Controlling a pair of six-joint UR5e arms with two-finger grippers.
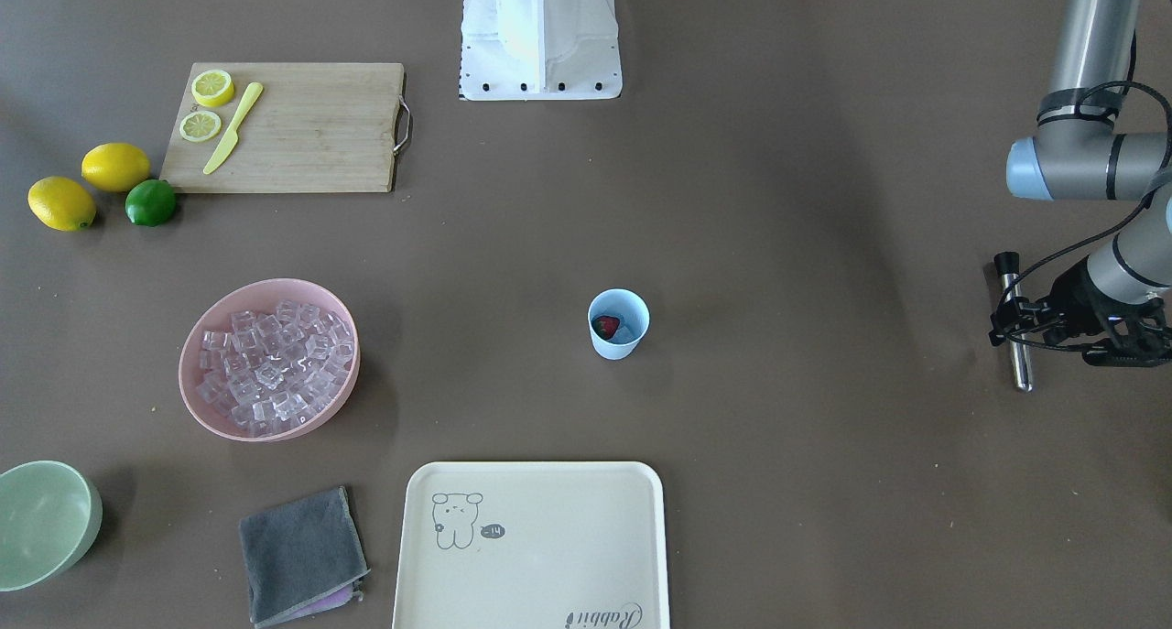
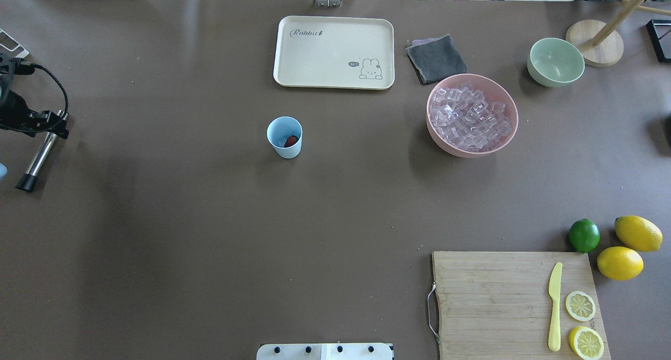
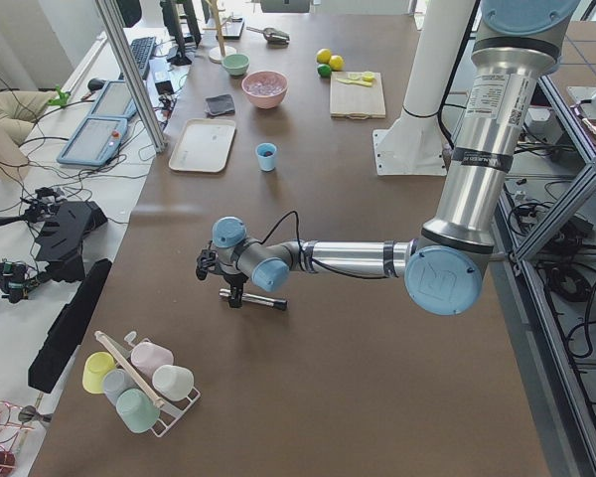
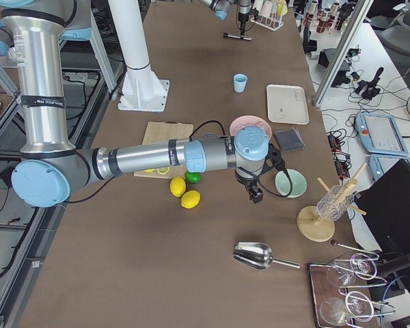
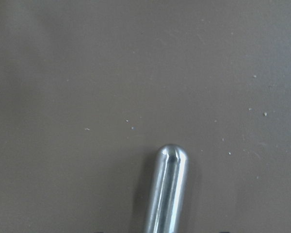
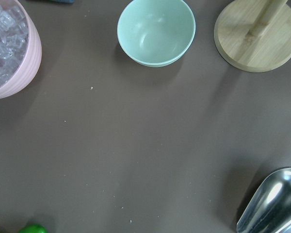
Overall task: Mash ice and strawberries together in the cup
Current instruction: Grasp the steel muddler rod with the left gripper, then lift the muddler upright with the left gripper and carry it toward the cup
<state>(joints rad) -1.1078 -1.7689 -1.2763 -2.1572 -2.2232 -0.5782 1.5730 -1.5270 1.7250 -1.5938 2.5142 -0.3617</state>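
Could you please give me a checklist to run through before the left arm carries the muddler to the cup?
1. Left tool shut on the metal muddler: not yet.
2. Cup upright: ok.
3. Strawberry inside cup: ok.
4. Some ice from the pink bowl already in cup: cannot tell.
5. Table between muddler and cup bare: ok.
6. Right tool far from cup, beside the green bowl: ok.
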